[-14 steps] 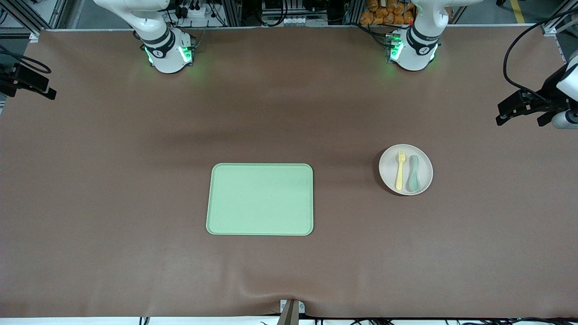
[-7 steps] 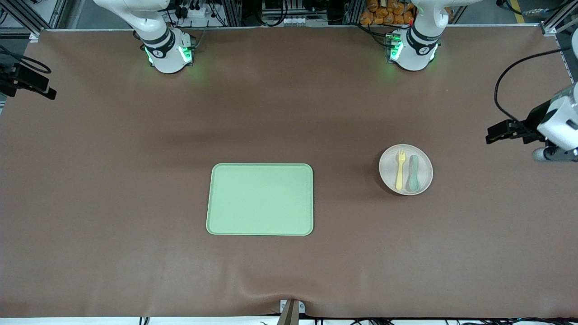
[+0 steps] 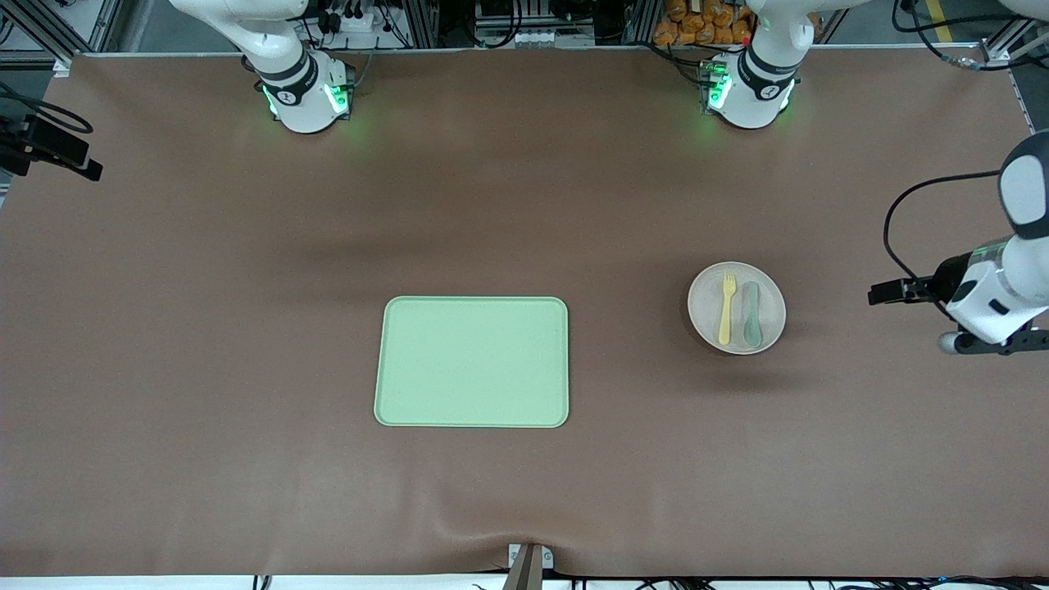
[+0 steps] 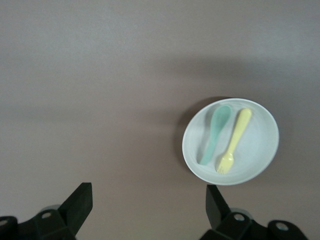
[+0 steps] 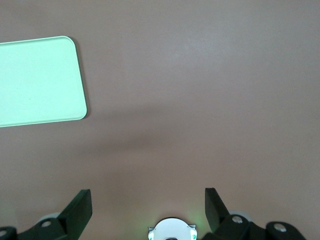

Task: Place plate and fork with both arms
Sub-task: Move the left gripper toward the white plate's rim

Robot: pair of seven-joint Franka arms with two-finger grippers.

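Note:
The pale plate [image 3: 736,328] lies on the table toward the left arm's end. On it lie the yellow fork [image 3: 726,308] and a grey-green spoon [image 3: 751,313], side by side. The left wrist view shows the plate [image 4: 260,150], the fork [image 4: 234,141] and the spoon [image 4: 215,134]. My left gripper [image 4: 148,205] is open and empty, up in the air over bare table beside the plate; its hand [image 3: 987,303] shows at the table's end. My right gripper [image 5: 147,202] is open and empty, high over the table near its own base [image 5: 172,232].
A rectangular light-green tray [image 3: 472,361] lies in the middle of the table, empty; its corner shows in the right wrist view [image 5: 35,80]. The arm bases [image 3: 307,94] [image 3: 750,90] stand along the table's edge farthest from the front camera. The brown cloth has a fold at the edge nearest that camera.
The left arm's hand has swung along the table's end until it is level with the plate. The plate, fork, spoon, tray and right arm have not moved.

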